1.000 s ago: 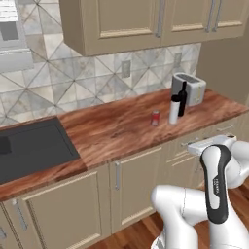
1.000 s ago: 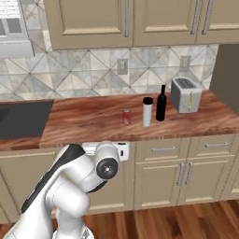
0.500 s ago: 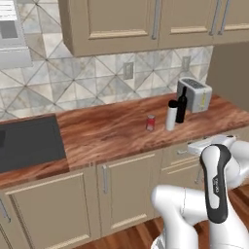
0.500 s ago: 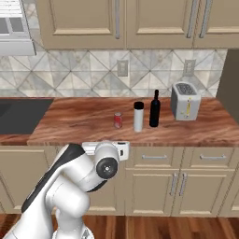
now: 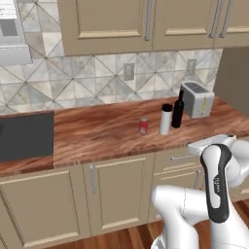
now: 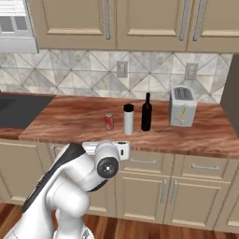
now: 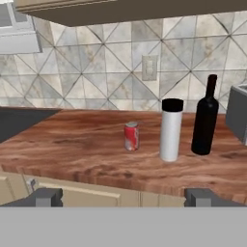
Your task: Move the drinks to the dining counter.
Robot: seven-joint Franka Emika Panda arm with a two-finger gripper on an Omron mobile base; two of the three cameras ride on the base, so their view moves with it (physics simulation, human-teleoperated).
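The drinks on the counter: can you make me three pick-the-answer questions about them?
1. Where is the red can?
A. Left of the grey cylinder
B. On top of the toaster
C. On the floor

2. What colour is the cylinder's cap?
A. Yellow
B. Black
C. Green

3. How does the black bottle stand?
A. Lying flat
B. Upside down
C. Upright

Answers: 1 A, the can sits left of the cylinder on the wood counter. 2 B, its top is dark. 3 C, its neck points up, beside the toaster.
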